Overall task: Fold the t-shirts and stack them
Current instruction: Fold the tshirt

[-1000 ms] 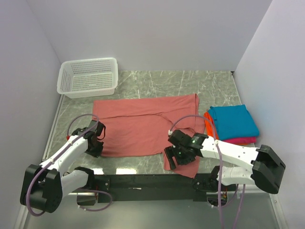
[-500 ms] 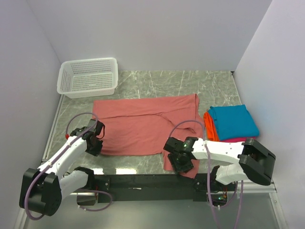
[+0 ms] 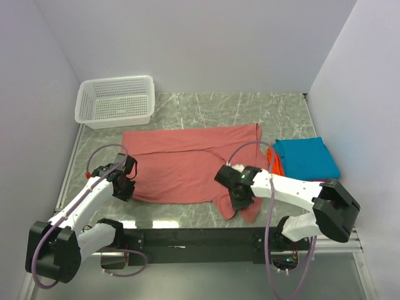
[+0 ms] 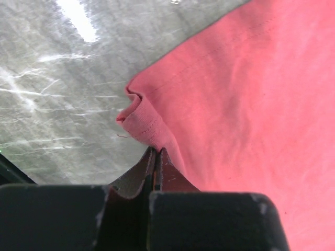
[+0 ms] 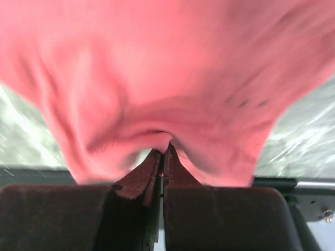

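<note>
A large salmon-red t-shirt lies spread across the middle of the marble table. My left gripper is shut on its near-left corner, which is pinched and curled between the fingertips. My right gripper is shut on the shirt's near-right edge, and the cloth bunches and hangs around the jaws, lifted slightly. At the right lies a stack of folded t-shirts: teal-blue on top, with orange and a sliver of pink beneath.
A white mesh basket stands at the back left corner. Grey walls close in on the left, back and right. The black base rail runs along the near edge.
The right gripper has closed on the shirt's near-right edge and drawn it slightly toward the back. The left gripper has stayed shut on its corner, shifting only slightly.
</note>
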### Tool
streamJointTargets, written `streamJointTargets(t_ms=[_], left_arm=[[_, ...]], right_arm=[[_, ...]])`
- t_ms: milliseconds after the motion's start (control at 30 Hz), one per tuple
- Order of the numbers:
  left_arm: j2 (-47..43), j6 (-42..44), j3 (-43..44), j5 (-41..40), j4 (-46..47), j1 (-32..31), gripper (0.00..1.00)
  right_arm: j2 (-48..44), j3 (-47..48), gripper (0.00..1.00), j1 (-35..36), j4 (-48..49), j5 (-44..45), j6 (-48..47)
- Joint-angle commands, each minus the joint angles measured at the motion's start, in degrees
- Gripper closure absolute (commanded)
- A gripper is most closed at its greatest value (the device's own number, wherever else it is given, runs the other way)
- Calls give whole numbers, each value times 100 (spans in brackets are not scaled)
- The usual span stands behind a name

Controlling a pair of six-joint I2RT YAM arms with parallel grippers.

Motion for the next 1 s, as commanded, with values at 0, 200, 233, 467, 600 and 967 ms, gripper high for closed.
streamJointTargets(t_ms=[0,200,233,467,600,967], left_arm=[[34,196,289,44,221,55,99],[430,389,719,44,406,160,99],[474,416,772,62,424,169,99],[808,600,1133,36,502,389,99],[975,723,1361,44,643,459,99],[2046,987,2231,-193,951,626,99]], right_arm=[[-313,472,100,-590,-101,720,-273],[-367,1184,100,-1118,-30,887,-1002],[-340,1376,100,-1258,-22,870,-1151],[81,2229,100,-1716,198,1124,-1767],[459,2704,100,-1910,224,1212,-2066],[1400,3645,100,-2402,479,1213,-2436]])
